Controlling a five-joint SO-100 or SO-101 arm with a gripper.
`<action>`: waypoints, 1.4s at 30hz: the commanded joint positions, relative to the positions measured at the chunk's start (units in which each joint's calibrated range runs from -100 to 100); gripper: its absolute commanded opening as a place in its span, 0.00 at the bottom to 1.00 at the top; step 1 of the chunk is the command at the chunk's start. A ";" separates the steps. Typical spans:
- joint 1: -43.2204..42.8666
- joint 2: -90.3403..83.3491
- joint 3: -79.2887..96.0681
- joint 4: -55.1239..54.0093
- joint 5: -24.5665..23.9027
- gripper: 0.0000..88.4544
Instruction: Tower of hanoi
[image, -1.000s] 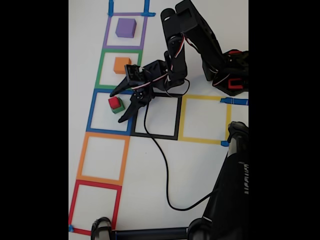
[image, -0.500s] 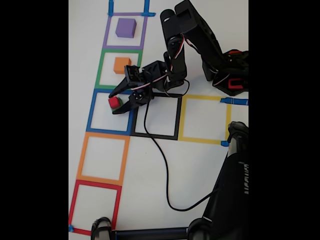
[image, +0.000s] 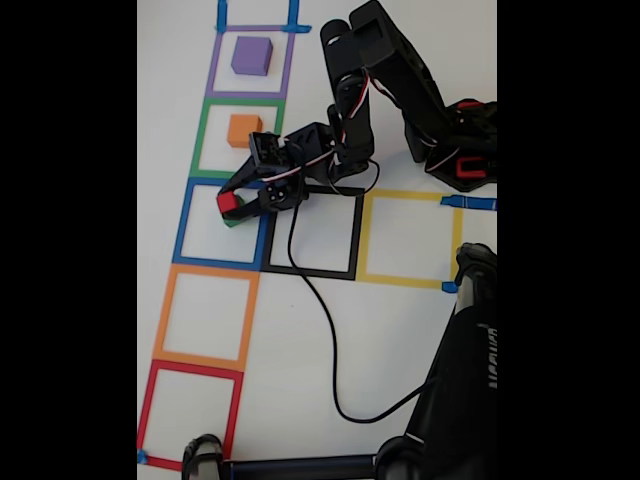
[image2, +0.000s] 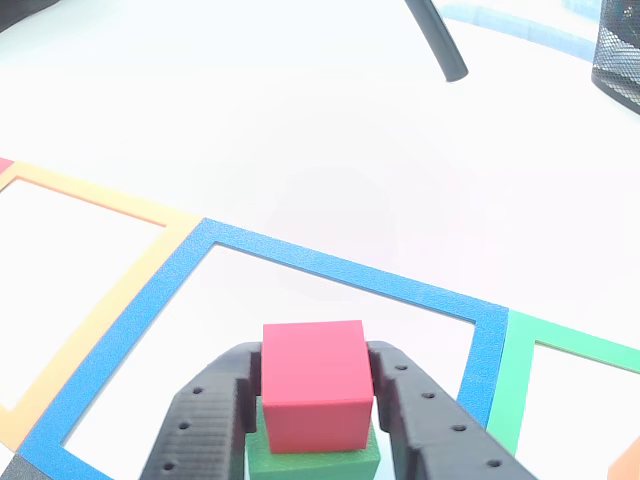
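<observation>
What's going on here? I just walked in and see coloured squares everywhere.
A robot arm's gripper is shut on the red cube, which sits on the green cube inside the blue tape square. The orange cube sits in the green square and the purple cube in the purple square.

One patch of writing, and it didn't give itself up: in the fixed view, a short run of pale lettering (image: 489, 357) stood sideways along the right edge of the black, curved, glossy object (image: 462, 400) at the lower right of the white table. The letters were turned on their side, small and blurred, so no word, brand or number could be made out. In the other view, close in and sharp, nothing readable turned up either.
</observation>
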 joint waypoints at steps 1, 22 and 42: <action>-0.89 -3.16 -0.37 0.74 0.36 0.02; 10.32 -63.55 -3.46 77.26 0.36 0.01; 39.57 -61.13 -73.55 150.13 0.36 0.01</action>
